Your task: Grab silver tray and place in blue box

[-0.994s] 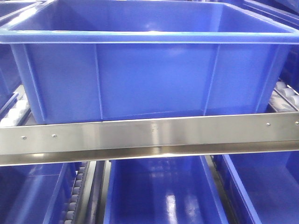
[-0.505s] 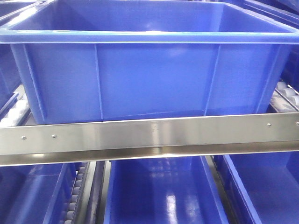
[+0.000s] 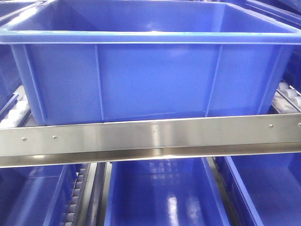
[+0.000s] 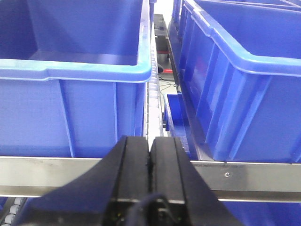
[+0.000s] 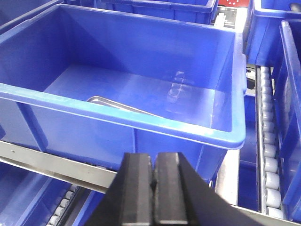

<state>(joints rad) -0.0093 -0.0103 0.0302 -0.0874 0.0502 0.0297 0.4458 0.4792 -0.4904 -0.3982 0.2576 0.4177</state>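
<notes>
Taking the blue box (image 3: 150, 80) as the landmark: it sits on a roller shelf behind a steel rail (image 3: 150, 139) that runs across its front face, presumably to stop crates sliding off the rollers.

To the left of the box, the left gripper (image 4: 150, 150) hangs low in front of the rail, facing the gap between two neighbouring crates; its jaws are pressed together with nothing between them.

Inside the box, the silver tray (image 5: 115, 106) lies on the floor against the near wall, only a corner and rolled rim showing above the box's edge. That suggests the placing is done.

On the right, the right gripper (image 5: 153, 176) sits outside the box's near right corner, below its rim, jaws likewise closed flat and empty, which reads as a retreat pose.

Against the front views from a second and half a second ago, nothing differs: box, rail and lower crates stand exactly alike.
</notes>
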